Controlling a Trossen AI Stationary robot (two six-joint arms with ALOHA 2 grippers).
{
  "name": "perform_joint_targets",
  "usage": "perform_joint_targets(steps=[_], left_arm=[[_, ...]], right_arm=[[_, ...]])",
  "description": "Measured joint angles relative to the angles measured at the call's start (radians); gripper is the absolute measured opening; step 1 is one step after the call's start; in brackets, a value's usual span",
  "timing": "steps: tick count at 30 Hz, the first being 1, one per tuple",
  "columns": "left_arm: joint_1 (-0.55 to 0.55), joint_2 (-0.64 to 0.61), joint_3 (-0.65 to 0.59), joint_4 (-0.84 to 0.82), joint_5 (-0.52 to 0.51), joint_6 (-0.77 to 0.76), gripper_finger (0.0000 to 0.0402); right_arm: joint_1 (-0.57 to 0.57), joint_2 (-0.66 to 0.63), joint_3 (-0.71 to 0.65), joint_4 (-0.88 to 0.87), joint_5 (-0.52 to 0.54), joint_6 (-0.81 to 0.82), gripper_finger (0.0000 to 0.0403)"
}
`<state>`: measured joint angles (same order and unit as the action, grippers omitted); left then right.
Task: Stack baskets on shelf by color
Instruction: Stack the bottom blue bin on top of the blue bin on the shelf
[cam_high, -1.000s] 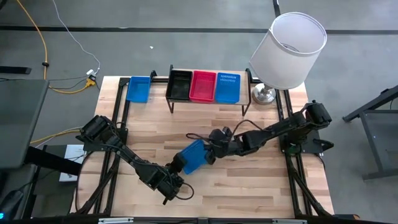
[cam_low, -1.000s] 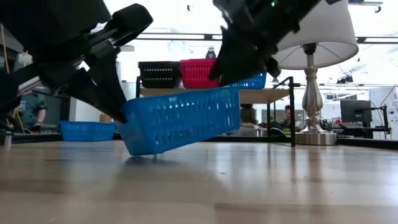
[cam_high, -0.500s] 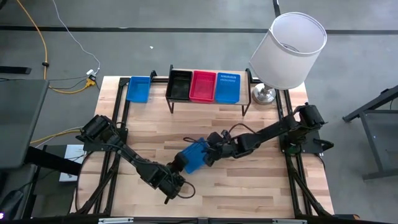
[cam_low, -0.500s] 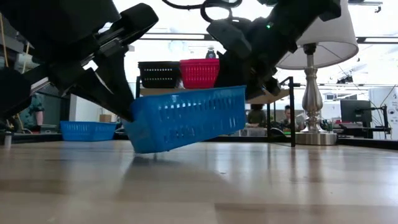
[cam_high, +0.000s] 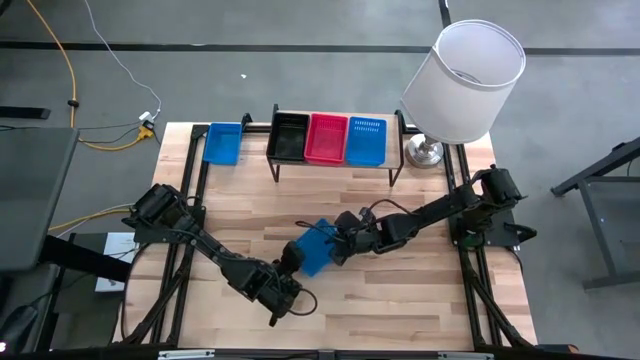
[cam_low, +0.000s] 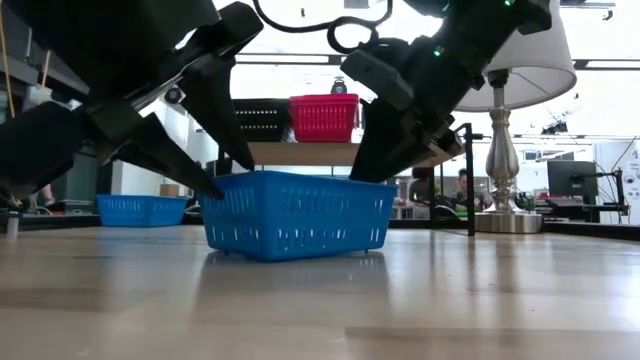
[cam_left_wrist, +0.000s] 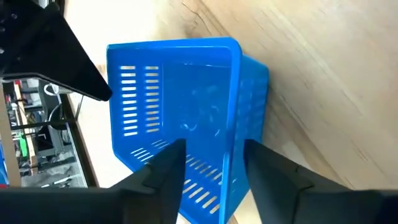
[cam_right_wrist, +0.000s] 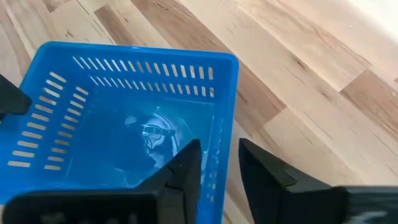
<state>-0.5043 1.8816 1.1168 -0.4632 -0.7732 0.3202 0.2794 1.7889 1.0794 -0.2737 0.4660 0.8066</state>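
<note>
A blue basket (cam_high: 315, 248) (cam_low: 297, 213) sits flat on its bottom on the wooden table, mid-table. My left gripper (cam_left_wrist: 214, 149) (cam_high: 290, 262) is open at the basket's near-left end, one finger inside and one outside its wall (cam_left_wrist: 231, 118), with gaps on both sides. My right gripper (cam_right_wrist: 219, 146) (cam_high: 335, 247) is open at the opposite end, straddling that wall (cam_right_wrist: 224, 106). On the shelf (cam_low: 300, 153) at the far side rest a black basket (cam_high: 288, 137), a red basket (cam_high: 327, 138) and a blue basket (cam_high: 366, 140), side by side. My right gripper has one finger (cam_right_wrist: 183, 168) inside the basket and one outside its end wall, coming slanting down from the table's right. The gap beside the rim (cam_right_wrist: 227, 74) is small; whether the fingers touch it I cannot tell. The basket rests on the table.
Another blue basket (cam_high: 223, 143) lies on the table left of the shelf. A lamp with a white shade (cam_high: 465, 80) stands on its metal base (cam_high: 425, 152) right of the shelf. Bare wood lies around the basket and grippers between the shelf and the near edge.
My left gripper has opened and let go of the blue basket's end. The basket, which was tilted with its right end raised and one lower corner on the table, has come down flat on its bottom. My right gripper has stayed at the basket's other end.
</note>
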Motion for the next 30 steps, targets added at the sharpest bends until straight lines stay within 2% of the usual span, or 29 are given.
perform_joint_targets(steps=[7,12,16,20,22,30], left_arm=[[-0.034,-0.045,0.000,-0.052,-0.014,-0.027,0.0181],[-0.081,-0.152,0.000,-0.166,-0.005,-0.164,0.0182],[-0.120,-0.248,-0.001,-0.252,0.092,-0.319,0.0182],[-0.140,-0.334,-0.020,-0.277,0.226,-0.485,0.0182],[-0.147,-0.370,-0.042,-0.265,0.248,-0.542,0.0182],[-0.177,-0.450,-0.154,-0.263,0.172,-0.747,0.0182]], right_arm=[[-0.005,0.000,-0.002,0.003,-0.002,-0.021,0.0065],[-0.018,0.000,-0.016,0.008,-0.011,-0.021,0.0064],[-0.021,0.000,-0.016,0.025,-0.006,-0.022,0.0064],[-0.020,0.000,-0.016,0.031,-0.029,-0.029,0.0064],[-0.020,0.000,-0.016,0.031,-0.032,-0.029,0.0064],[-0.017,0.000,-0.016,0.030,0.005,-0.048,0.0065]])
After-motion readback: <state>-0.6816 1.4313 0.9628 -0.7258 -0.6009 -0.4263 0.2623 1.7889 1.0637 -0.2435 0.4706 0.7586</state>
